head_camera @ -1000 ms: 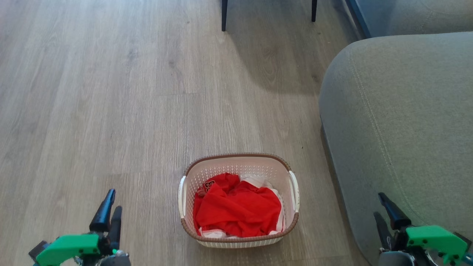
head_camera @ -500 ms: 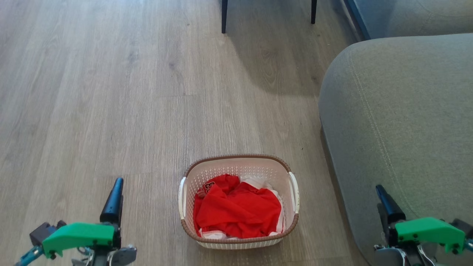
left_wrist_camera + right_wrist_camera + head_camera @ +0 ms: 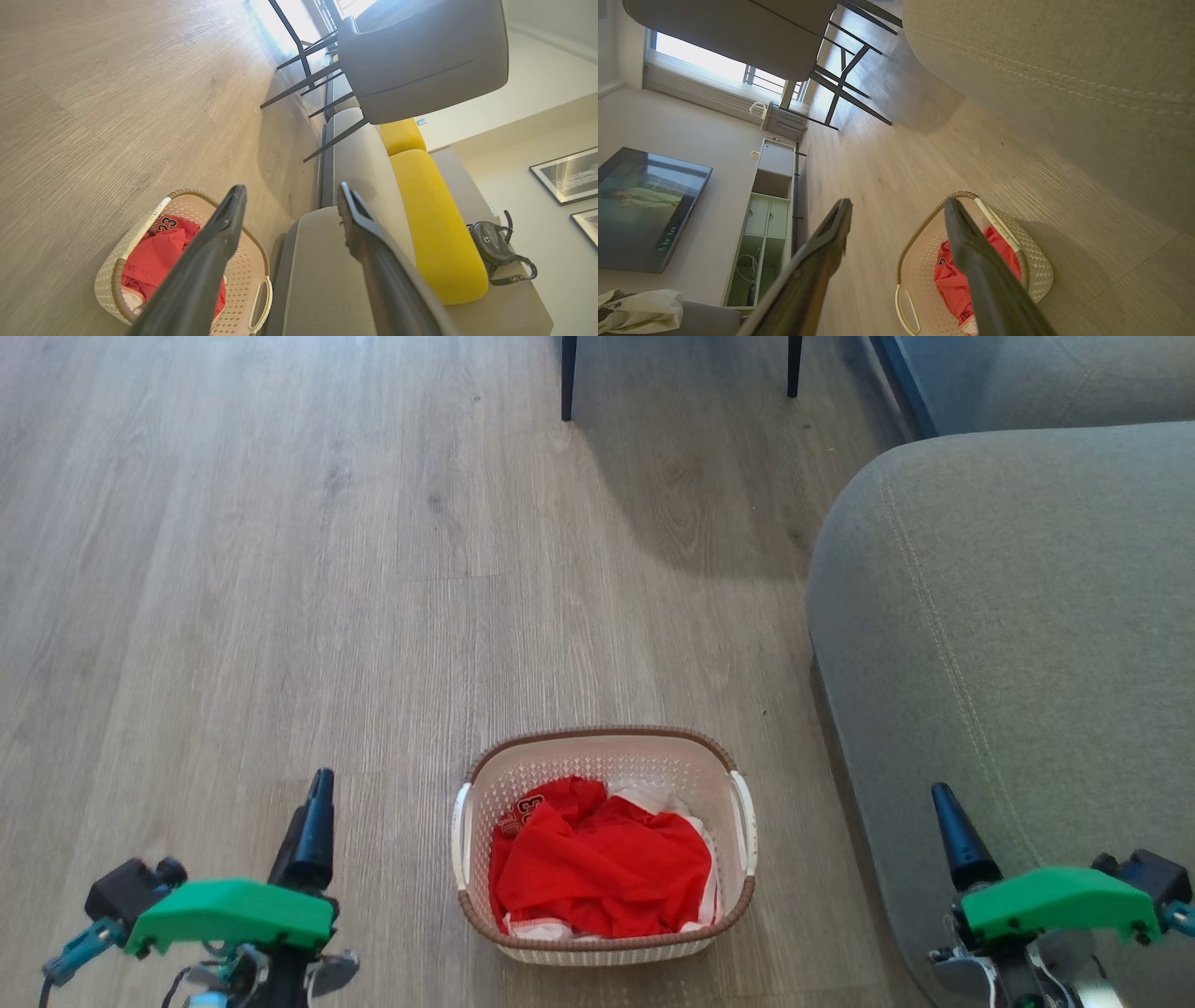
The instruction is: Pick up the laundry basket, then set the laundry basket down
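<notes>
The laundry basket (image 3: 597, 734), cream with perforated walls, a brown rim and white side handles, stands on the wood floor low in the middle of the head view. Red clothing (image 3: 607, 868) lies inside it. My left gripper (image 3: 320, 793) hovers left of the basket, apart from it and edge-on to the head camera. My right gripper (image 3: 943, 803) hovers to the basket's right, over the sofa's edge. Both are open and hold nothing. The left wrist view has the left gripper (image 3: 292, 189) pointing past the basket (image 3: 245, 280). The right gripper (image 3: 897, 201) points past the basket (image 3: 1036, 268).
A grey sofa (image 3: 1008, 644) rises close on the basket's right. Dark chair legs (image 3: 567, 378) stand on the floor farther ahead. Yellow cushions (image 3: 434, 219) and a black bag (image 3: 495, 242) lie on the sofa. A TV (image 3: 644, 205) and a low cabinet (image 3: 773, 196) line the far wall.
Both grippers have risen in the head view and drawn in towards the basket, their green wrist brackets swinging level. The basket has not moved.
</notes>
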`<state>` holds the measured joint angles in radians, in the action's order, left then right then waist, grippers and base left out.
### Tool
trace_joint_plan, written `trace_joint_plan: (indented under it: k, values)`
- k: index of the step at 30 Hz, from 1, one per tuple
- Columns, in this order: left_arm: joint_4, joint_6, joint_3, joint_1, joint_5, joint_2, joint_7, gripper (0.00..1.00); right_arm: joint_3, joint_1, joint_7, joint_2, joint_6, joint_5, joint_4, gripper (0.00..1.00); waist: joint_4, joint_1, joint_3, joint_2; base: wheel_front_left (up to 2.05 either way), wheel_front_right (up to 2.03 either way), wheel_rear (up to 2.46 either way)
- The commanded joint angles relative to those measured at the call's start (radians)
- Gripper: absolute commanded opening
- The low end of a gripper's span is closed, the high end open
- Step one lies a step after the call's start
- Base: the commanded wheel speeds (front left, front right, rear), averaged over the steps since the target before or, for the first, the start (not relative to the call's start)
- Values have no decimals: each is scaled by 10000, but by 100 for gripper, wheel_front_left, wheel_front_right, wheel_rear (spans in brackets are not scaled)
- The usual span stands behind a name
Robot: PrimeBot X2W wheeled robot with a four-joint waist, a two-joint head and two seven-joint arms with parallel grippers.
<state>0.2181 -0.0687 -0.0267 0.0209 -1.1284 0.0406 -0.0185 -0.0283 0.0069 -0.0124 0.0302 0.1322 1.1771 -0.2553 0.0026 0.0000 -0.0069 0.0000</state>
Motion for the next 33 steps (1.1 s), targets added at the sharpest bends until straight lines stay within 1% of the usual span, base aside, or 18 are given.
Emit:
trace_joint_plan:
  k: [1, 6, 7, 8, 16, 33]
  values:
    - [-482, 62, -4, -338, 576, 65, -124, 100, 196, -439, -190, 95, -6, -483, 446, 100, -1, 0, 3, 0, 0, 0, 0]
    - [-612, 178, -75, -246, 1538, 73, -271, 100, 352, -426, -337, 101, -6, -1189, 553, 100, -5, 0, 5, 0, 0, 0, 0]
    - [-650, 232, -112, -207, 1894, 97, -330, 100, 406, -420, -396, 104, -6, -1451, 589, 100, -6, 0, 5, 0, 0, 0, 0]
    - [-650, 232, -112, -207, 1894, 97, -330, 100, 406, -420, -396, 104, -6, -1451, 589, 100, -6, 0, 5, 0, 0, 0, 0]
    - [-772, 473, -289, -42, 3124, 231, -565, 100, 617, -385, -630, 115, -7, -2505, 691, 100, -3, 0, -8, 0, 0, 0, 0]
    - [-1121, 995, -706, 261, 5279, 482, -1063, 100, 1040, -301, -1127, 138, -9, -4443, 874, 100, -26, 0, -82, 0, 0, 0, 0]
